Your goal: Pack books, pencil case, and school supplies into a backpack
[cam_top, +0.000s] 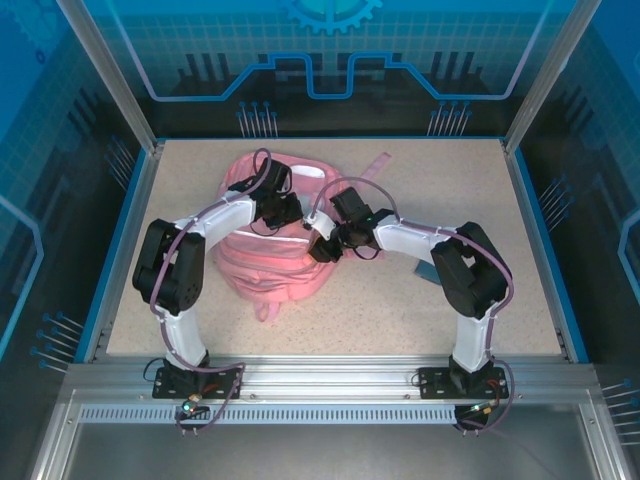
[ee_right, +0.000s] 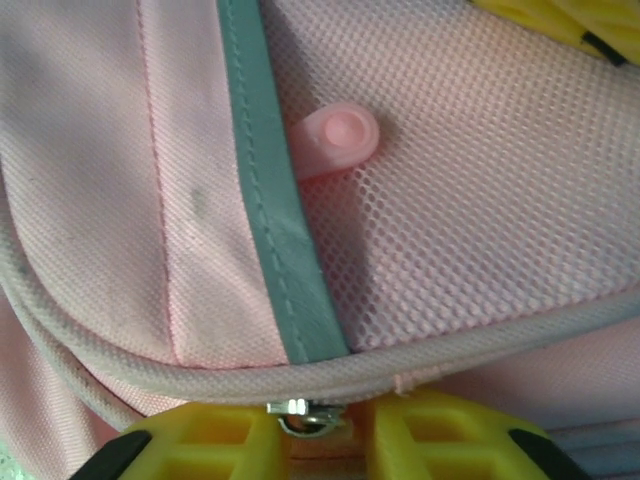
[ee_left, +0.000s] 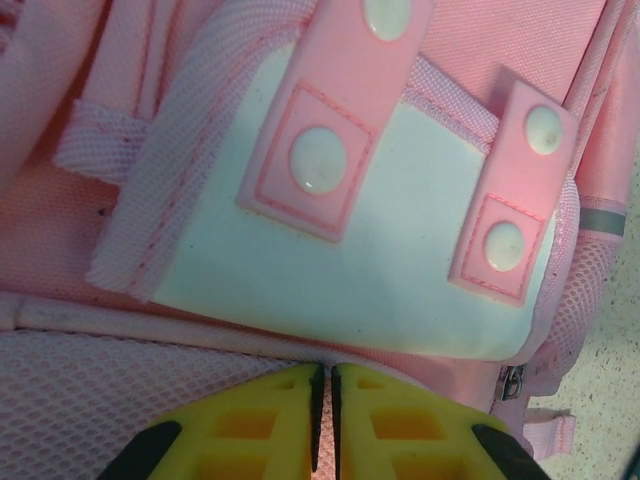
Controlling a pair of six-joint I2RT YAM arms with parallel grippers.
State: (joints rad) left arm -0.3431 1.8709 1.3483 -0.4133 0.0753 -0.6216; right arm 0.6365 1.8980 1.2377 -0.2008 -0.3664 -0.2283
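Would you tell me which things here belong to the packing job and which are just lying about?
Job: soft pink fabric backpack; metal zipper pull between right gripper's open fingers; left gripper.
Background only: speckled beige tabletop; blue enclosure walls.

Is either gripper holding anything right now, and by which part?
The right gripper holds nothing yet; it is closing around the backpack's metal zipper pull. The left gripper is closed against the mesh; a hold there cannot be told.

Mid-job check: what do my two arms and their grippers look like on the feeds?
Both the left arm and right arm have white links and bulky black joint housings, with a grey-purple cable looping along each. The left gripper and right gripper have yellow fingers with recessed pockets and black trim.
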